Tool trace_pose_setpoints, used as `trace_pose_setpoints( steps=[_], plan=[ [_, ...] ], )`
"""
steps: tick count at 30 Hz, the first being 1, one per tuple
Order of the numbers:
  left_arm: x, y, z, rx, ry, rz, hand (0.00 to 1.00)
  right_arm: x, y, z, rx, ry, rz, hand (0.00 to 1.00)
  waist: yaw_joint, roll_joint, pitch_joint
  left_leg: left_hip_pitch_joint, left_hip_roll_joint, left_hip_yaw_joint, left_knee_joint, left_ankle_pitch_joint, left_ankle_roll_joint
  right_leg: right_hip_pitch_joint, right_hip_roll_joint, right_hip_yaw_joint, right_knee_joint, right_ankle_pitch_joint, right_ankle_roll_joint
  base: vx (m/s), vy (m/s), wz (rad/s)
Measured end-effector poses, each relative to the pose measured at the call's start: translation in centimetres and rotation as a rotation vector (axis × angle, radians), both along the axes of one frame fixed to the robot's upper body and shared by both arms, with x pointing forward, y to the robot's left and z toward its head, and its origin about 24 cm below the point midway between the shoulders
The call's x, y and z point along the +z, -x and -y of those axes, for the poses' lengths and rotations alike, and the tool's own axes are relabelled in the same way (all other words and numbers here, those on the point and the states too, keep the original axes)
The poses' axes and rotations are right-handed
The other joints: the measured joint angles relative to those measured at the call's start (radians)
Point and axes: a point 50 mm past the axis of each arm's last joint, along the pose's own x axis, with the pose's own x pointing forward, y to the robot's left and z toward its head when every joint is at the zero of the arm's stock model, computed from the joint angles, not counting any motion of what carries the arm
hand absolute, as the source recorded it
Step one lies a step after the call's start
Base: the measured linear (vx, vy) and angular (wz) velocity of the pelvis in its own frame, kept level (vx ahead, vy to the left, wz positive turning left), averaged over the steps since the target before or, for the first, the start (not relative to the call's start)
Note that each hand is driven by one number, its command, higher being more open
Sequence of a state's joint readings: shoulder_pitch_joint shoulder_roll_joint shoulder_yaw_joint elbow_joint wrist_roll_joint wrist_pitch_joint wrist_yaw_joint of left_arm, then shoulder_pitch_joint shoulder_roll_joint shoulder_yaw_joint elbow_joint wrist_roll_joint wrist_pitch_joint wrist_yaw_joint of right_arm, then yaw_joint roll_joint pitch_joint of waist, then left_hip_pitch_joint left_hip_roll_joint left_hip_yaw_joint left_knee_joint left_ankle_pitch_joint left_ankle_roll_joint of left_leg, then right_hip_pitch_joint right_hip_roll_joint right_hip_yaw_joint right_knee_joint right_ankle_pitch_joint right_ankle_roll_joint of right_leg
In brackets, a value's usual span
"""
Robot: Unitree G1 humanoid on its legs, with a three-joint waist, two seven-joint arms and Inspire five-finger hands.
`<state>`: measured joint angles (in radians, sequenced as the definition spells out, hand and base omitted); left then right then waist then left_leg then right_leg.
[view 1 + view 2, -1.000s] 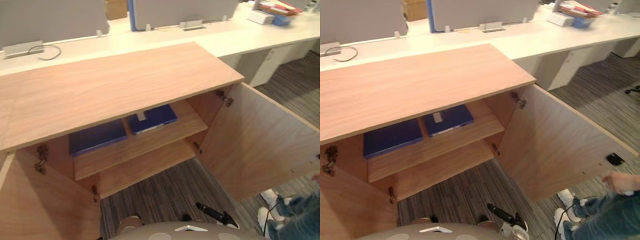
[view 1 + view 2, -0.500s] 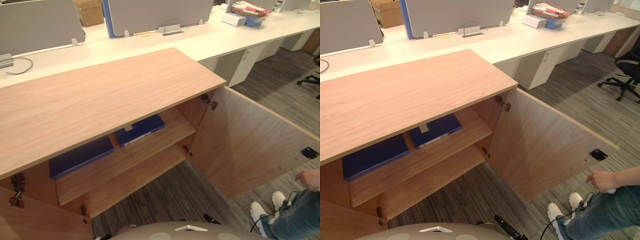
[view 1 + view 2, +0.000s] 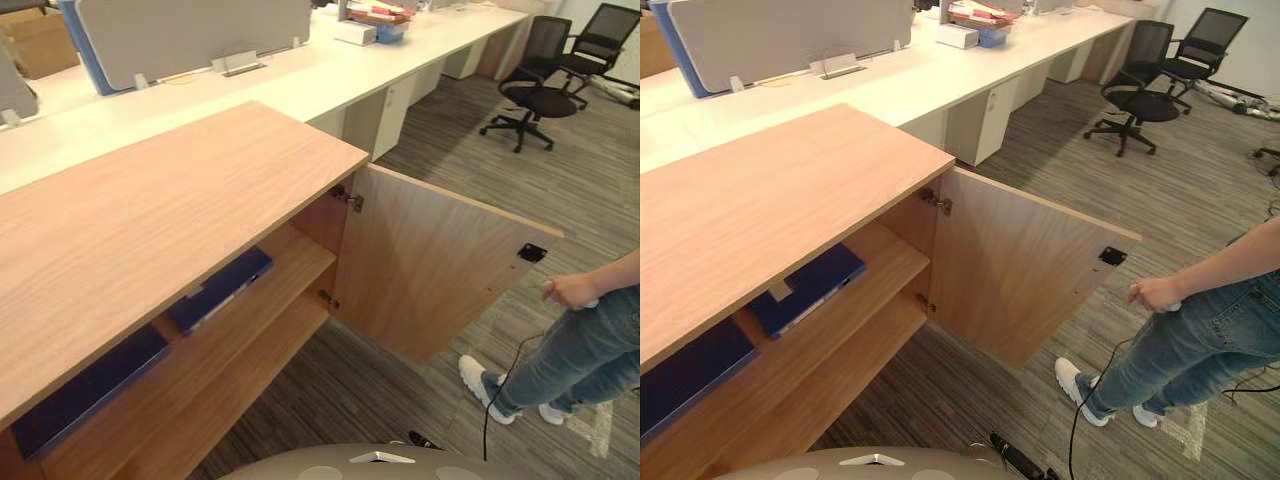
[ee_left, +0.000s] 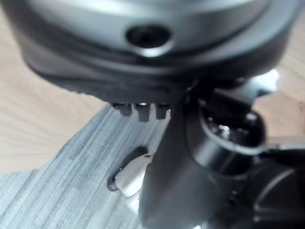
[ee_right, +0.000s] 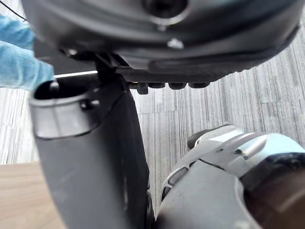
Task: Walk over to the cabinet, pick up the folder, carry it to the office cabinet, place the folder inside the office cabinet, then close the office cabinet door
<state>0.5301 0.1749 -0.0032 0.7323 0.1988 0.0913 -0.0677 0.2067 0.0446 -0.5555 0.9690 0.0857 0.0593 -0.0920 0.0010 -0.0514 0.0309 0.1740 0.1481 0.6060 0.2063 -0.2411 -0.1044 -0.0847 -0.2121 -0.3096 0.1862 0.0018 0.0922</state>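
Note:
Two dark blue folders lie flat on the upper shelf of the open wooden cabinet (image 3: 150, 210): one (image 3: 220, 290) near the shelf's right end, the other (image 3: 85, 390) further left, partly under the cabinet top. The cabinet's right door (image 3: 430, 260) stands wide open. My left hand (image 4: 143, 62) hangs above grey carpet next to light wood, open, with nothing in it. My right hand (image 5: 162, 43) hangs over the carpet too, open and holding nothing.
A person (image 3: 590, 340) in jeans stands right of the open door, holding a small device with a cable. A long white desk (image 3: 300, 80) with grey screens runs behind the cabinet. Black office chairs (image 3: 545, 85) stand at the far right.
The camera has swung to the right, so the cabinet sits further left and the person and chairs come into view. The folders and the door have not moved.

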Motion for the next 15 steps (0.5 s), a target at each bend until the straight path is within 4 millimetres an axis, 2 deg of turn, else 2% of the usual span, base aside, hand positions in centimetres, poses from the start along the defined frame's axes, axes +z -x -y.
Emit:
trace_pose_setpoints(
  steps=[1, 4, 9, 15],
  plan=[
    [0.0, 0.2, 0.1, 0.034, 0.000, 0.001, 1.00, 0.0, -0.3, 0.1, 0.000, 0.002, 0.006, 1.00, 0.003, 0.002, -0.001, 0.000, 0.000, -0.009, 0.000, 0.001, 0.002, 0.004, 0.011, 0.017, -0.029, 0.015, 0.013, 0.14, 0.019, -0.56],
    [0.0, 0.8, 0.3, 0.098, 0.000, -0.002, 1.00, 0.0, -0.5, 0.3, 0.005, 0.012, 0.000, 1.00, 0.016, 0.018, -0.012, 0.013, 0.005, -0.017, 0.001, 0.002, 0.003, 0.036, 0.037, 0.048, -0.101, 0.043, 0.015, 0.10, 0.023, -0.39],
    [0.0, 0.9, 0.3, 0.149, -0.003, 0.004, 1.00, 0.0, -0.4, 0.4, -0.023, 0.013, 0.001, 1.00, 0.023, 0.024, -0.016, 0.010, 0.010, -0.070, 0.013, 0.002, 0.003, 0.049, 0.048, 0.051, -0.123, 0.045, 0.014, 0.03, 0.008, -0.06],
    [-0.4, 1.2, 1.3, 0.184, 0.005, -0.010, 1.00, 0.1, 0.2, 1.1, -0.120, 0.027, -0.001, 1.00, 0.021, 0.049, -0.028, -0.004, 0.006, -0.144, 0.012, 0.002, 0.003, 0.052, 0.062, 0.076, -0.173, 0.073, 0.010, -0.03, 0.004, -0.10]
  ],
)
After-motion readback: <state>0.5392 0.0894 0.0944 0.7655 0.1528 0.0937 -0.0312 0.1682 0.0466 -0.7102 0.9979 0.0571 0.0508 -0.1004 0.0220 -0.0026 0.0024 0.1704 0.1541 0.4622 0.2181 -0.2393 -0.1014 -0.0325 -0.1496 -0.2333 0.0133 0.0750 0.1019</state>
